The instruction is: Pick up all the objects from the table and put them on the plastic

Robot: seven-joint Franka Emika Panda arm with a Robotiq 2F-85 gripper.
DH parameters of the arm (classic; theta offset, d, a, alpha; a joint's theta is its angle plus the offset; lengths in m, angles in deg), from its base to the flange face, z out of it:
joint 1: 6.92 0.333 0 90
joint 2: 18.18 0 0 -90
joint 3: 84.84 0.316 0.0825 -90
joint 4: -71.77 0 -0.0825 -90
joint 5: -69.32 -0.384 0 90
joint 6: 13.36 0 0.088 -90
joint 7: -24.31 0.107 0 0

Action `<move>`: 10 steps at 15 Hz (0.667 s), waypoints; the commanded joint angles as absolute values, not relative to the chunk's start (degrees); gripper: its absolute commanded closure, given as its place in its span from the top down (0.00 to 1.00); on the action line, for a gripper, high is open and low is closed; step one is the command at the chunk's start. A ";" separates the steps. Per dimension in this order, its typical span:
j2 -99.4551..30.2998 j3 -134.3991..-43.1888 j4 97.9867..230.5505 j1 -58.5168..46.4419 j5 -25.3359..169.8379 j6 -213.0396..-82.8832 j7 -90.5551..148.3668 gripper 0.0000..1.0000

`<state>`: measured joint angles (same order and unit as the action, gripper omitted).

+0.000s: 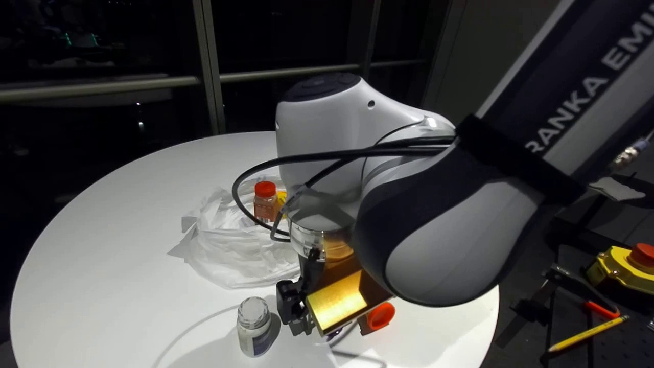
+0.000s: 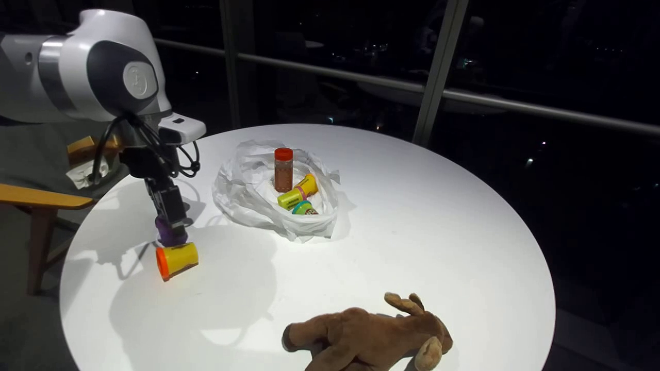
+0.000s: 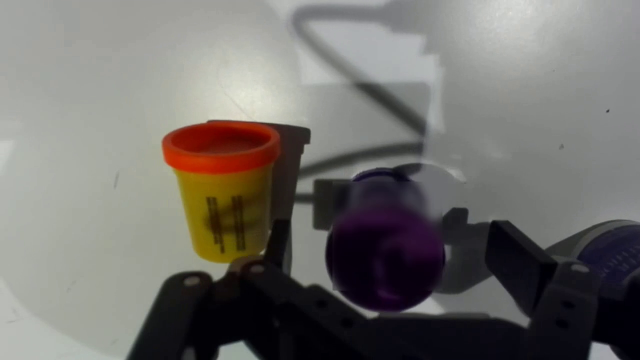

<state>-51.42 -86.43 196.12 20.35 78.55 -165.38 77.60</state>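
In the wrist view my gripper (image 3: pixel 392 242) stands open, its fingers on either side of a rounded purple object (image 3: pixel 385 280), with a gap at each side. A yellow cup with an orange rim (image 3: pixel 225 210) lies on its side by the left finger. On the right a white bottle (image 1: pixel 254 332) with a purple label stands upright on the table (image 2: pixel 423 242). The wrinkled plastic (image 2: pixel 234 198) holds a red-lidded bottle (image 2: pixel 283 172), yellow cups (image 2: pixel 292 199) and a green-topped piece (image 2: pixel 304 207). A brown plush animal (image 2: pixel 371 335) lies near the table's front in an exterior view.
The arm covers part of the plastic and the purple object in an exterior view. Beyond the table edge sit a yellow box with a red button (image 1: pixel 623 271) and a pencil (image 1: pixel 587 334). A wooden chair (image 2: pixel 44 198) stands beside the table. Window rails (image 2: pixel 330 72) run behind.
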 commanded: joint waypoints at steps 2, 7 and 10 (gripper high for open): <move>-48.16 -86.04 199.36 20.46 77.84 -165.18 78.73 0.75; -47.22 -86.18 199.64 20.17 78.28 -165.38 78.32 0.42; -46.74 -86.23 199.40 20.17 78.30 -165.01 78.58 0.26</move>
<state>-49.07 -86.34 198.27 20.32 78.55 -165.44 77.93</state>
